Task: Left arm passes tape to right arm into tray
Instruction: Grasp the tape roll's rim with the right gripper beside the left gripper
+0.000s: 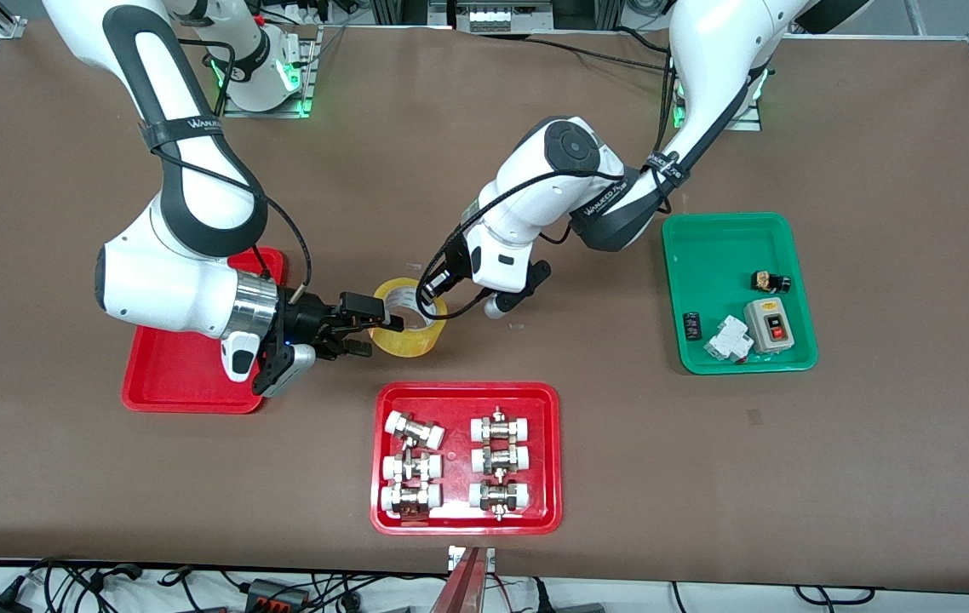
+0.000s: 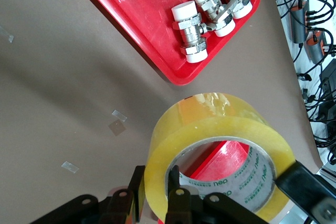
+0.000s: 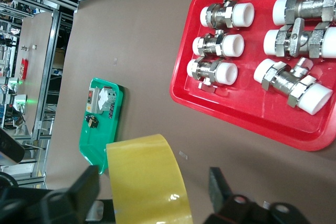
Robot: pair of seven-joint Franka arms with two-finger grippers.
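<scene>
The yellow tape (image 1: 406,330) is held over the table between the plain red tray (image 1: 186,385) and the fittings tray. My left gripper (image 1: 432,294) is shut on the roll's wall, one finger inside the white core and one outside, as the left wrist view (image 2: 156,179) shows on the tape (image 2: 220,124). My right gripper (image 1: 374,334) is open, its fingers on either side of the roll with gaps showing. In the right wrist view the tape (image 3: 149,182) sits between the right gripper's (image 3: 152,179) spread fingers (image 3: 86,184). The plain tray lies under the right arm's wrist.
A red tray of white-capped metal fittings (image 1: 548,460) lies nearer the front camera, also seen in both wrist views (image 2: 157,35) (image 3: 252,103). A green tray (image 1: 706,255) with small electrical parts lies toward the left arm's end.
</scene>
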